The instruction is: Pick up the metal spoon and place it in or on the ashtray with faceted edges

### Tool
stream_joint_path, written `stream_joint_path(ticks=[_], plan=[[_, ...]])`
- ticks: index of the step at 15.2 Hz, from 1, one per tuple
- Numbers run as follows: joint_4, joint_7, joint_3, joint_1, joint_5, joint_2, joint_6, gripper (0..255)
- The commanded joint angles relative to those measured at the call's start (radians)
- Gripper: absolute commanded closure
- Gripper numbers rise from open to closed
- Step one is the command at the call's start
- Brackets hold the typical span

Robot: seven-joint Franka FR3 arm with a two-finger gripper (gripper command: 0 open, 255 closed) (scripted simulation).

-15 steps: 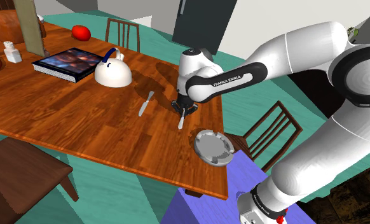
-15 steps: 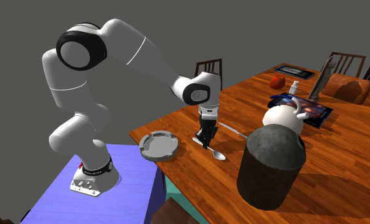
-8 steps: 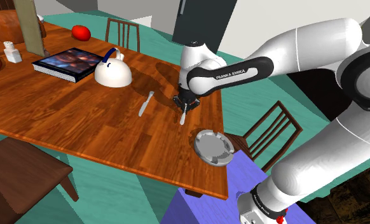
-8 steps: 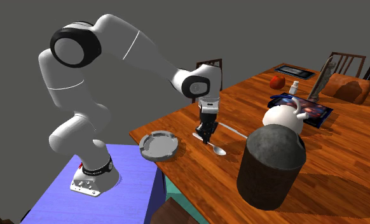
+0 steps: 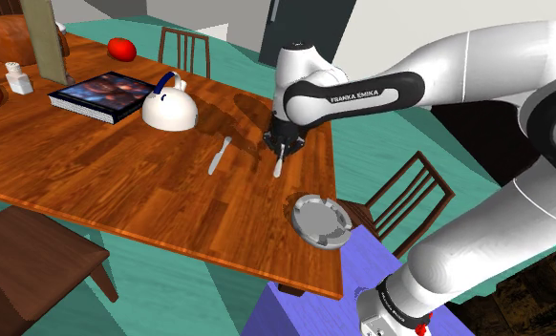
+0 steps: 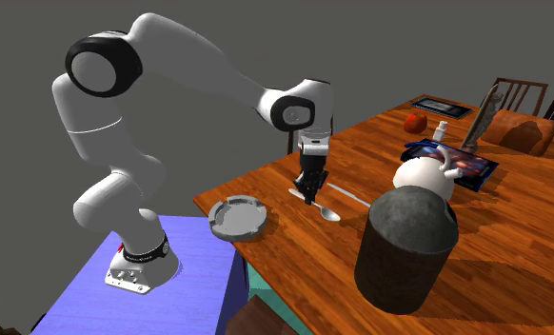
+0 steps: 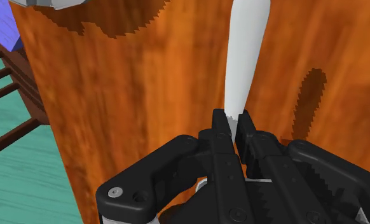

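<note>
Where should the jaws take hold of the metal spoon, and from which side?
On the thin handle, from above, jaws closing across its narrow width. The spoon is long and flat, so the handle fits between the jaws, while the bowl is wider and rounded. The gripper holds it just so.

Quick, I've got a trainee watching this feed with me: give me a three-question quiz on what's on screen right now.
1. True or false: the end effector is shut on the spoon.
2. Fill in: in the shoulder view, the utensil lying on the table between the white kettle and the spoon is a ____.
3. The ashtray sits: A) at the table corner by the purple stand; B) against the kettle; C) mid-table.

Key: 1 true; 2 knife; 3 A.
</note>
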State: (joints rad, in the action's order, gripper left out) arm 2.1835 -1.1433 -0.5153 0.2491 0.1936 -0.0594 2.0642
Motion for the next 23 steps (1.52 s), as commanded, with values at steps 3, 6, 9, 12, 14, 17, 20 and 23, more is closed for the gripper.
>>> stream_joint_path(ticks=[3, 6, 9, 12, 14, 17, 20, 23], plan=[[-0.031, 0.022, 0.004, 0.001, -0.018, -0.024, -0.049, 255], [0.000, 0.039, 0.007, -0.003, -0.046, -0.075, -0.061, 255], [0.119, 0.072, 0.018, -0.024, -0.112, -0.207, -0.056, 255], [0.228, 0.100, 0.036, -0.060, -0.172, -0.339, -0.068, 255], [0.296, 0.115, 0.049, -0.089, -0.207, -0.428, -0.085, 255], [0.389, 0.130, 0.068, -0.139, -0.253, -0.562, -0.125, 255], [0.472, 0.136, 0.084, -0.195, -0.291, -0.701, -0.182, 255], [0.549, 0.131, 0.093, -0.249, -0.321, -0.824, -0.233, 255]])
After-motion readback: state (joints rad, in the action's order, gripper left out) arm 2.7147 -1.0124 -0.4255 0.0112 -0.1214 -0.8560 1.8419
